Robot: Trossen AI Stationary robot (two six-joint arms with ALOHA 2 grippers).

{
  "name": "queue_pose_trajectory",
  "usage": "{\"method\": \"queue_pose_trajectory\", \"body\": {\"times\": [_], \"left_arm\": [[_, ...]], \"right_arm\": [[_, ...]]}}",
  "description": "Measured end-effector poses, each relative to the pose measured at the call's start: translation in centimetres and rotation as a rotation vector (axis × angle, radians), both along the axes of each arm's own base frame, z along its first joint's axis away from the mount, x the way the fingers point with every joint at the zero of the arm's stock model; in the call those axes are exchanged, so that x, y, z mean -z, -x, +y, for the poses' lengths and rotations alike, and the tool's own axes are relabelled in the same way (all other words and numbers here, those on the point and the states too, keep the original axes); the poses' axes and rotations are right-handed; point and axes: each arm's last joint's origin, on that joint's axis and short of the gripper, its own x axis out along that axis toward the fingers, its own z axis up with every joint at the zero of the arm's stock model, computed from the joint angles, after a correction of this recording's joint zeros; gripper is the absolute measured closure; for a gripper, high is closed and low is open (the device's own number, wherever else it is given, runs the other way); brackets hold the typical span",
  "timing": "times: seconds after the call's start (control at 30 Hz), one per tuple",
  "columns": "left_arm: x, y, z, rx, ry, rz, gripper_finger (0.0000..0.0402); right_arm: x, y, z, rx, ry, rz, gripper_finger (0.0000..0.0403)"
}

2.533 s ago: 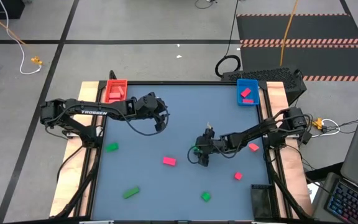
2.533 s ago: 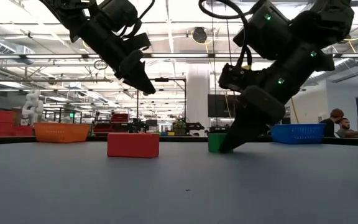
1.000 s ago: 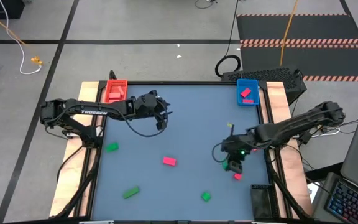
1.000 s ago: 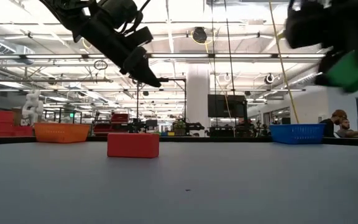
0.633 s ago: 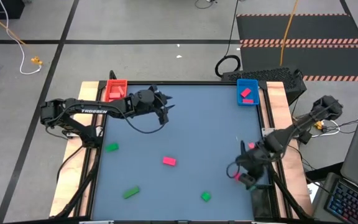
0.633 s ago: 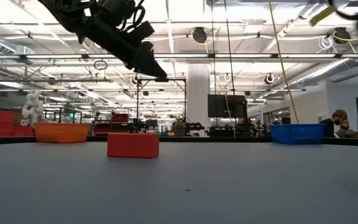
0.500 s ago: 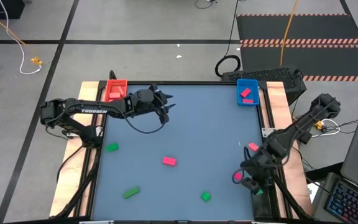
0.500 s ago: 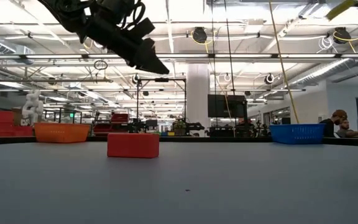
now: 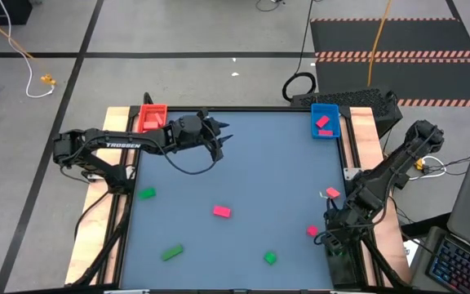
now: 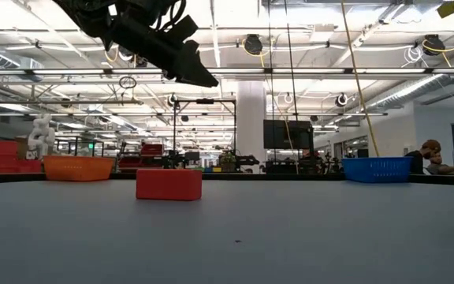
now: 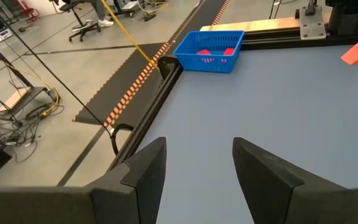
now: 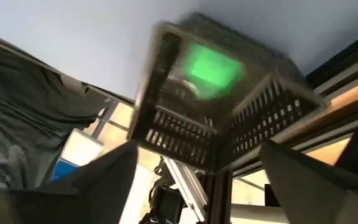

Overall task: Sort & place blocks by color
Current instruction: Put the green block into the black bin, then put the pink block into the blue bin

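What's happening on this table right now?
The right end effector hangs open over the dark tray at the table's near right corner, where a green block lies inside. The left end effector waits, open and empty, near the red tray. Pink and green blocks lie scattered on the table.

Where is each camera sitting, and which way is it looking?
High view: above the table, looking straight down at both arms, the left gripper and the right gripper.
Low view: at table height, looking level toward the red tray; the left arm hangs above.
Left wrist view: on the left arm, looking past its own open fingers at the blue tray.
Right wrist view: on the right arm, looking between its open fingers at a green block in the dark tray.
Shared: the high, low and left wrist views all show the blue tray.
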Motion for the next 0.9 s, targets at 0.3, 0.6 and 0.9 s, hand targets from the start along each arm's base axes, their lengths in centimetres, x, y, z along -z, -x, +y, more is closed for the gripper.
{"method": "queue_pose_trajectory", "body": {"times": [0.3, 0.6, 0.9], "left_arm": [[0.2, 0.1, 0.0, 0.001, 0.005, 0.017, 0.0215], [0.1, 0.1, 0.0, -0.002, 0.012, 0.012, 0.0215], [0.1, 0.1, 0.0, -0.002, 0.011, 0.013, 0.0215]], "right_arm": [[0.0, -0.1, 0.0, -0.049, 0.011, -0.065, 0.0046], [0.6, -0.9, -1.3, -0.042, 0.243, -0.301, 0.0067], [3.9, -2.8, -1.9, -0.11, 0.298, -0.45, 0.0067]]}}
